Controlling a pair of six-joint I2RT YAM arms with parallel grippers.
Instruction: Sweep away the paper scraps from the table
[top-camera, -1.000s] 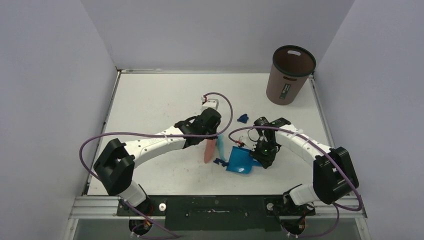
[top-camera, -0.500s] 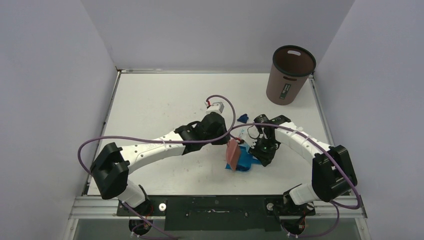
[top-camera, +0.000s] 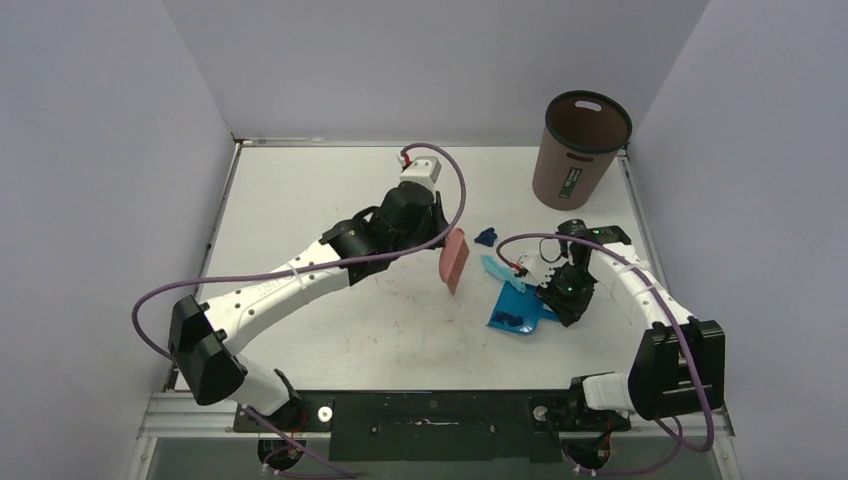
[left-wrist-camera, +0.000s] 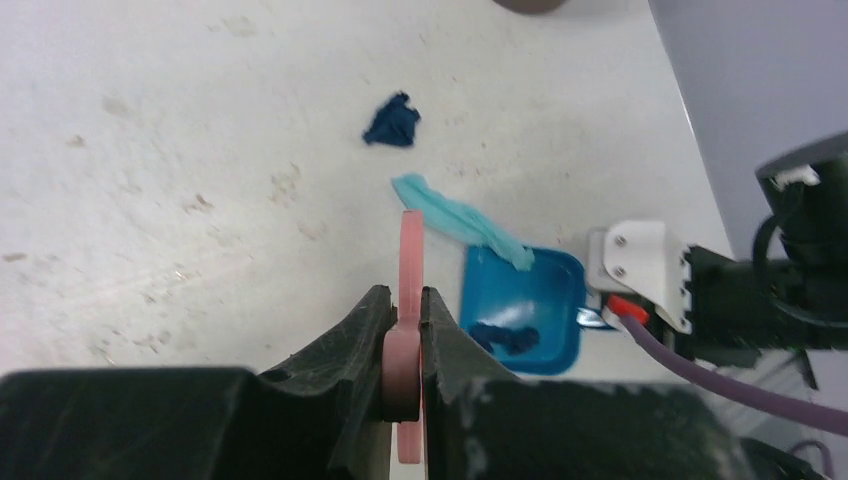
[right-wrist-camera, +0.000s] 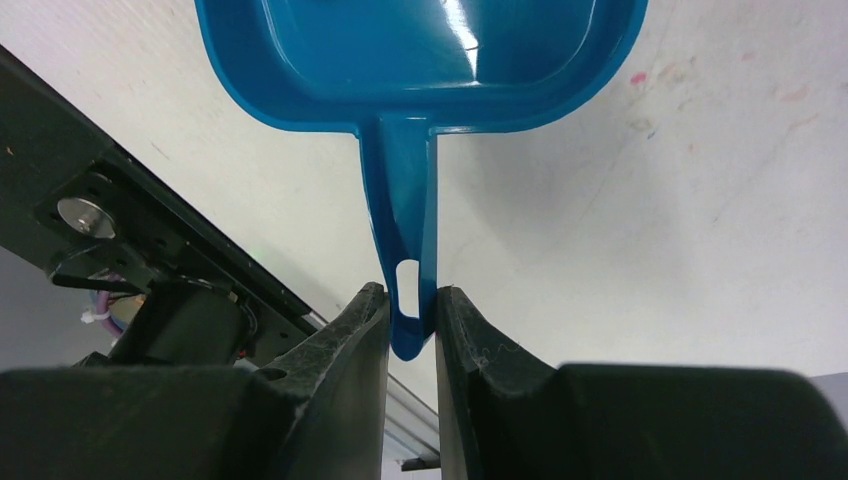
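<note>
White counter (top-camera: 330, 200), scuffed, grey-lilac walls round it, brown bin (top-camera: 580, 150) at far right corner.

Hard to read:
- brush (left-wrist-camera: 410, 250) is edge-on in left wrist view, just a thin pink slab, bristles not distinguishable. Can't tell if it touches the counter.
- pan (right-wrist-camera: 420, 60) front is cut off by the top of right wrist view, so contents don't show there.
- from above, right claw's fingers are buried under wrist and cable.

Left claw (left-wrist-camera: 405, 320): jaws clamped on the brush's near end, brush pointing out over mid-counter.
Right claw (right-wrist-camera: 411, 305): jaws pinched tight on the pan handle, right at its hang hole. Pan mouth faces the brush.

Scraps:
- dark-blue scrap (top-camera: 486, 237) loose on the counter, beyond the pan, just right of the brush.
- light-blue strip (top-camera: 495, 268) between brush and pan, one end over the pan's lip, the other on the counter.
- dark bits (top-camera: 510, 321) inside the pan.
</note>
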